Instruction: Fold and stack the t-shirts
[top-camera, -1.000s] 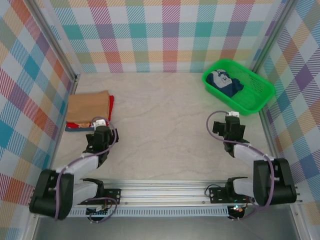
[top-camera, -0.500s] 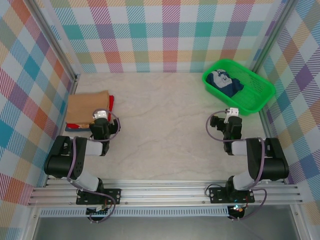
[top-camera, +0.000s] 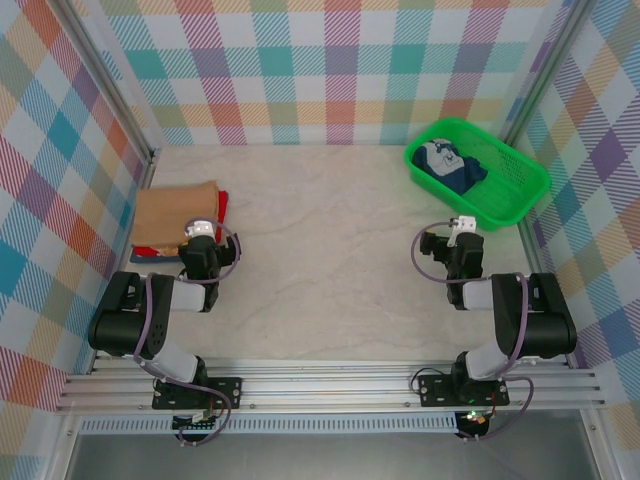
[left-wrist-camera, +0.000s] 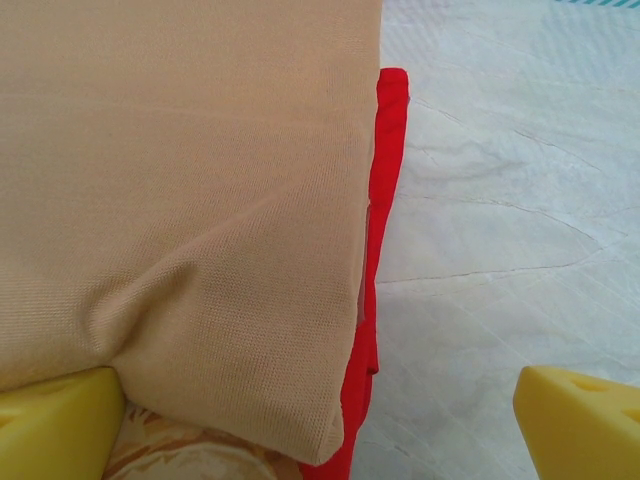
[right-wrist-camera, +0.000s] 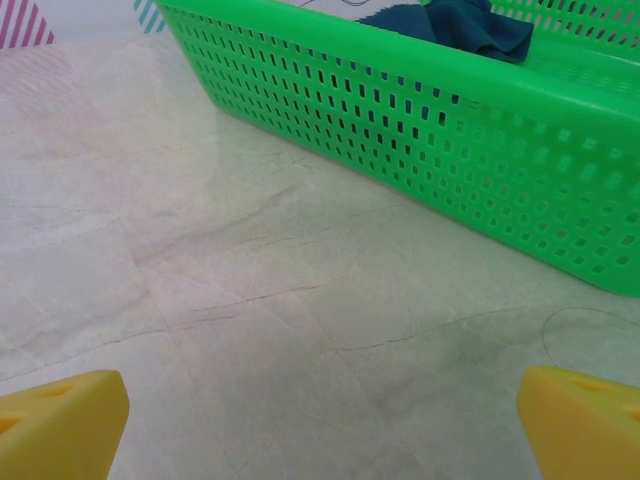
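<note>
Here's your picture: the folded tan-brown cloth t-shirt (left-wrist-camera: 190, 180) sits on top of the red cloth t-shirt (left-wrist-camera: 386, 170) at the far left of the pale marbled bench (top-camera: 330, 240), and red peeks out along the tan one's right and near edges. Your left gripper (left-wrist-camera: 320, 425) hovers at the near edge of that stack with its jaws spread wide and nothing between them. Over on the right, your right gripper (right-wrist-camera: 320, 425) is just as wide and empty, low over bare bench just short of the green plastic mesh basket (right-wrist-camera: 420, 130). In that basket lies a bunched dark blue and white cloth (top-camera: 452, 168); you can't tell from here what garment it is. Expect all of this to be light, limp and floppy. It won't break, but it will sag, drag and come unfolded if you lift it from one point. The tan fold looks slightly puffed at its near corner, so a pinch there would likely catch only the top layer. Take hems or corners, pinch through every layer, and lift slowly.
</note>
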